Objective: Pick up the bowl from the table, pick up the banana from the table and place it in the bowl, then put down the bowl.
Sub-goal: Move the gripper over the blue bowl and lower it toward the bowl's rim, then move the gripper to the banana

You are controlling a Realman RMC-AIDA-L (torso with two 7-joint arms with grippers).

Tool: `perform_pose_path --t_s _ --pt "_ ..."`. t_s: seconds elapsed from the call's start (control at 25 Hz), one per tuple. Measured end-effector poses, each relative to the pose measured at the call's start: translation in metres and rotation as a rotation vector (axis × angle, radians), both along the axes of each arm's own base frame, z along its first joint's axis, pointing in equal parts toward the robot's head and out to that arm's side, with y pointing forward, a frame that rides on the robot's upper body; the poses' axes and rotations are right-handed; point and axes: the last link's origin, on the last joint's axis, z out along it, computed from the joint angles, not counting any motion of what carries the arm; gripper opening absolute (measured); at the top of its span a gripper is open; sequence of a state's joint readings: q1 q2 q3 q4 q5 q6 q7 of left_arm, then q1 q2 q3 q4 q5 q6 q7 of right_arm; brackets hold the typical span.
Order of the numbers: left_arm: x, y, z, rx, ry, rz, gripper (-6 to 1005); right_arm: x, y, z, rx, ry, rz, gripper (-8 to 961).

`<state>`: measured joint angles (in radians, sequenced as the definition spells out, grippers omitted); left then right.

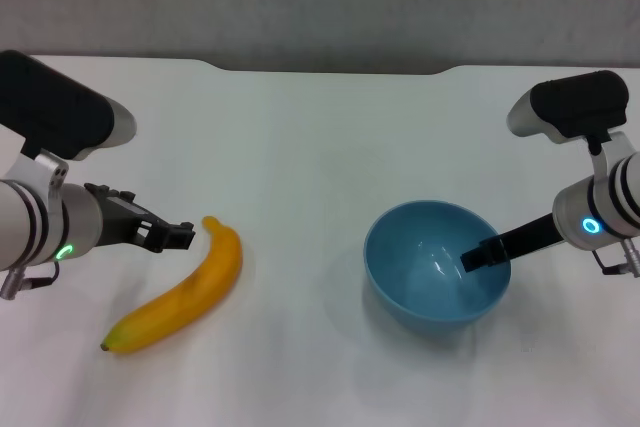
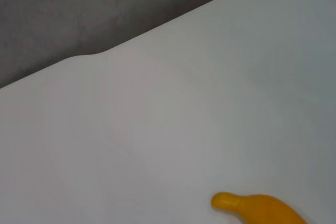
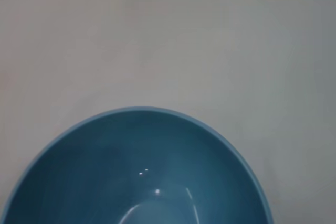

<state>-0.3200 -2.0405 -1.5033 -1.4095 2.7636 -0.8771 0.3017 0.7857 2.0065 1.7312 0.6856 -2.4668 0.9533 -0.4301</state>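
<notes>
Starting with the head view, we read this as the first step, the right arm closing in. Our right gripper [image 1: 482, 254] reaches over the near-right rim of the light-blue bowl [image 1: 425, 262], one dark finger [image 1: 490, 250] inside it; we cannot tell whether the jaws are spread or closed on the rim. The bowl looks to sit on the white table [image 1: 320, 147], right of centre. Our left gripper [image 1: 182, 236] is just beside the banana [image 1: 185, 290] at its upper end, jaws wide open, gripping nothing. The banana lies flat, left of centre, well apart from the bowl.

Left wrist view: only the banana's end [image 2: 257, 209] and bare table [image 2: 157, 129]; no fingers visible.

Right wrist view: bowl interior [image 3: 131, 171] close below, empty; no fingers visible.

Next, we judge, calls for pinching the rim and lifting the bowl, then positioning the left jaws around the banana.
</notes>
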Motion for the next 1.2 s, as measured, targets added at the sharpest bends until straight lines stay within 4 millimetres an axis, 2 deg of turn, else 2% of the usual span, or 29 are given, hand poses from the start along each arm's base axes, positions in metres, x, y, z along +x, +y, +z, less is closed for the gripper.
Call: perform_pose_path --t_s 0.52,0.72,0.92,1.2 --pt "-0.005 -0.001 0.001 0.007 -0.001 0.01 857 0.01 0.0 0.002 0.033 -0.01 0.017 324" --pt "-0.005 -0.001 0.001 0.008 -0.001 0.011 796 0.012 0.0 0.003 0.041 -0.017 0.024 87" --pt "-0.009 -0.001 -0.001 0.002 0.004 0.016 770 0.014 -0.001 0.005 0.055 -0.009 0.029 47" --pt "-0.006 0.0 0.001 0.031 -0.016 -0.004 750 0.013 -0.004 0.014 0.11 0.028 0.053 45"
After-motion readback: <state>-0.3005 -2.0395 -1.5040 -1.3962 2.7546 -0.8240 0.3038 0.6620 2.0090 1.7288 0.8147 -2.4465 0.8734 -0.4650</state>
